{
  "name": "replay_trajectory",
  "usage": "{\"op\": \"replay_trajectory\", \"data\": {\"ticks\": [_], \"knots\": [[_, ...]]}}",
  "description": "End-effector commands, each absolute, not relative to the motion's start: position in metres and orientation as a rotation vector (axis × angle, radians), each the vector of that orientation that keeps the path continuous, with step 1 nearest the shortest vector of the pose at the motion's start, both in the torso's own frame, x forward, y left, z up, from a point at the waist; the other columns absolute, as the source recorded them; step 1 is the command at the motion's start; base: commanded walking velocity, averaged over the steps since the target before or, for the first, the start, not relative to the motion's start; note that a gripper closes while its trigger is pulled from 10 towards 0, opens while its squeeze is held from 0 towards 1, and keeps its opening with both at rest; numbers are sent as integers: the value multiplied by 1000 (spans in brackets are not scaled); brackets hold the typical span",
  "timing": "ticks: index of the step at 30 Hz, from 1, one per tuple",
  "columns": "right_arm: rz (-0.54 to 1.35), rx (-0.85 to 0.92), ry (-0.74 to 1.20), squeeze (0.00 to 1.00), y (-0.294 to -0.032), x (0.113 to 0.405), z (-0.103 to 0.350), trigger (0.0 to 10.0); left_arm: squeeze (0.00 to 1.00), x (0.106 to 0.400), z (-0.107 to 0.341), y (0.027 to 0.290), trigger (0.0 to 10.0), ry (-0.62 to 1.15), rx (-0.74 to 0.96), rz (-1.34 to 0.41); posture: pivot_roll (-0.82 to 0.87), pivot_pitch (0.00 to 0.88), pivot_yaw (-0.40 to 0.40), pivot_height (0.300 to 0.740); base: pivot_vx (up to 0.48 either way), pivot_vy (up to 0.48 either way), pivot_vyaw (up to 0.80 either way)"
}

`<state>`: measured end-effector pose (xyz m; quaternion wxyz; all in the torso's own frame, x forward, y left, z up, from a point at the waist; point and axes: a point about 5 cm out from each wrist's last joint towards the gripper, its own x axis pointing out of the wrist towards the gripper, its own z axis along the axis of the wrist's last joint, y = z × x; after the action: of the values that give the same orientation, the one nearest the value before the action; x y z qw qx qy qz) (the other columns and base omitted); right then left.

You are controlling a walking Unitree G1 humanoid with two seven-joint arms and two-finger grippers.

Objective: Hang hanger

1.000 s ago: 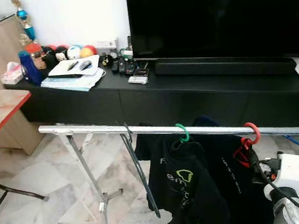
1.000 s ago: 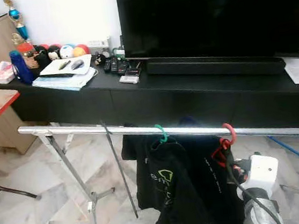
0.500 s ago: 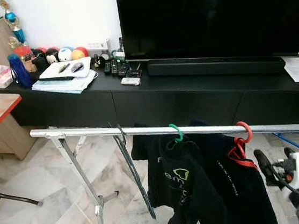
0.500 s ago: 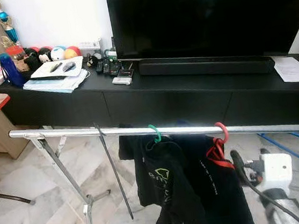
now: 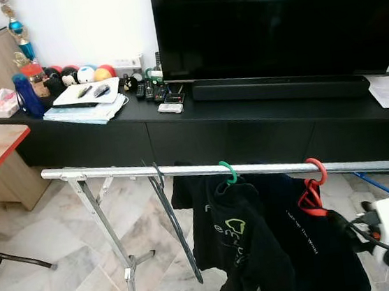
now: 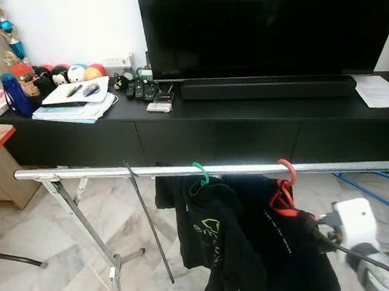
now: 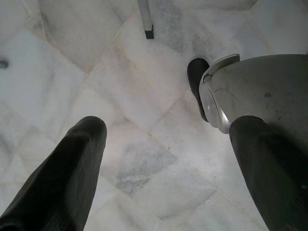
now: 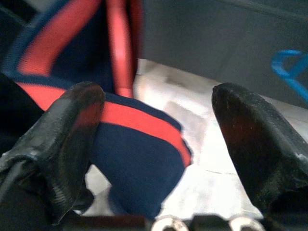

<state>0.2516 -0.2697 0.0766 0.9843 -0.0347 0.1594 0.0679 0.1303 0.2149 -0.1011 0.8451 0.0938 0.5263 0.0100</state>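
The red hanger point(image 6: 285, 190) hangs on the rail point(image 6: 99, 172), carrying a dark garment point(image 6: 290, 247). The right hand point(image 8: 154, 144) sits just beside it, fingers spread wide, gripping nothing. The left hand point(image 7: 159, 159) gapes empty over the floor point(image 7: 134, 96).

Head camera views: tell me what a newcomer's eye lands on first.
A big black TV spans the wall over a long black console. In front, a silver rail carries two dark shirts, one on a green hanger and one on a red hanger. The right gripper, fingers apart, sits low beside the red-hung shirt.
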Motion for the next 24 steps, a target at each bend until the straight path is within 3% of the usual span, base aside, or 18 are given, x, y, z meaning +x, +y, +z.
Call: {"op": "replay_trajectory", "data": {"ticks": [1,9,17,24], "knots": [[179,-50,337,0,-265,255,75,10000,0,137,-103,189,10000,1097,145,-31,-52,46,-46,740,0,0,0],[338,-87,370,0,-263,269,82,10000,0,146,-99,191,10000,1074,114,19,-54,45,-93,740,0,0,0],[277,-127,434,0,-271,276,74,10000,0,151,-96,206,10000,1061,113,41,-53,38,-102,740,0,0,0],[251,-4,321,0,-278,275,86,10000,0,137,-96,227,10000,1081,119,63,-63,31,-95,740,0,0,0]]}}
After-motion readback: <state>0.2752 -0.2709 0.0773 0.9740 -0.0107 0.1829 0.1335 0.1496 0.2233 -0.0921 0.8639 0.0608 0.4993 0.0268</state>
